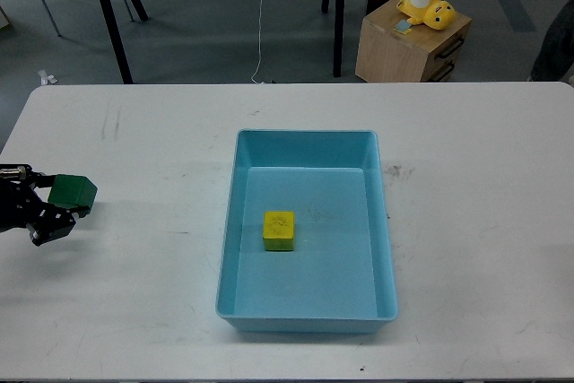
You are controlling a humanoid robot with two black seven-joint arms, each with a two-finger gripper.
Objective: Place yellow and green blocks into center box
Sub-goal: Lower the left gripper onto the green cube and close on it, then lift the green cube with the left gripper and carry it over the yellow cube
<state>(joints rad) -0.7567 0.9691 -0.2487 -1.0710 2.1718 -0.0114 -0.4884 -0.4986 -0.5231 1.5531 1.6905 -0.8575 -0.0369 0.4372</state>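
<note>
- At the far left edge, the left gripper [56,208] reaches in low over the white table [161,311]; only its far end and a short stretch of black arm are visible.
- Its fingers [40,187] are dark and bunched together from this angle. They look to be pinching the green block [73,191], which sits right at the fingertips, but whether both pads actually press on it I cannot tell for certain.
- The green block is at the tip of the fingers, on their right side and slightly above, tilted a little rather than lying square to the table edge. Whether it rests on the table or is lifted off it I cannot tell.
- Well to the right of the fingers, past a bare stretch of scuffed tabletop, stands the light blue tray [386,221], its long sides running away from me.
- Inside the tray, left of its middle and flat on the floor, sits the yellow block [279,230], with a faint mark on its top face. It is well apart from the fingers and touches no wall of the tray.
- Farther right and beyond the table, on the grey floor, a wooden cabinet [395,51] with black handles carries a yellow plush toy [429,4] on top.
- The right gripper does not appear anywhere.
</note>
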